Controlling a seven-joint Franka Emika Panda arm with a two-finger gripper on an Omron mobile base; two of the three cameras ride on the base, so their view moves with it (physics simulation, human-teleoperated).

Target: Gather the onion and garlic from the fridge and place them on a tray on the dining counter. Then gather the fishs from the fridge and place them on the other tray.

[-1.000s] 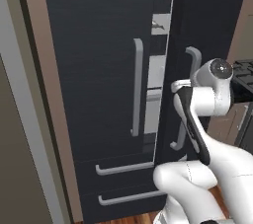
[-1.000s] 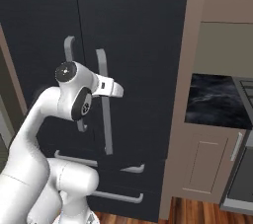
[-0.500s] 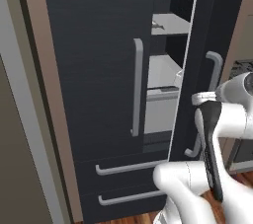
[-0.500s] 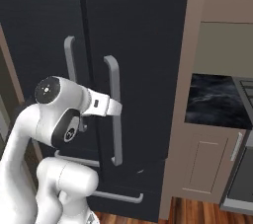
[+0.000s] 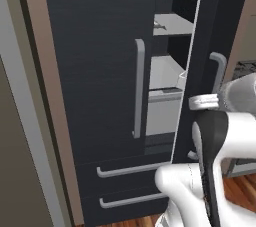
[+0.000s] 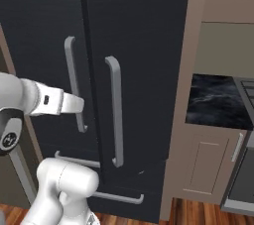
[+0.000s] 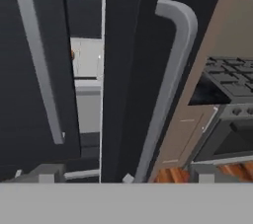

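One fridge (image 5: 100,71), two drawers (image 5: 125,171)

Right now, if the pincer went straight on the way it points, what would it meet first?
Most likely the right fridge door, ajar, near its grey handle; the open pincer faces it. Depth is unclear.

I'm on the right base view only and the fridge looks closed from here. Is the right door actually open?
Observer: Yes, the fridge's right door stands ajar in the left base view; pale shelves show through the gap.
Operator: Is the gripper on the handle?
Observer: No. In the hand view the gripper is open, the right door handle rising ahead between its tips, ungripped.
Operator: Any food visible?
Observer: Small items sit on a shelf in the hand view, too blurred to name.
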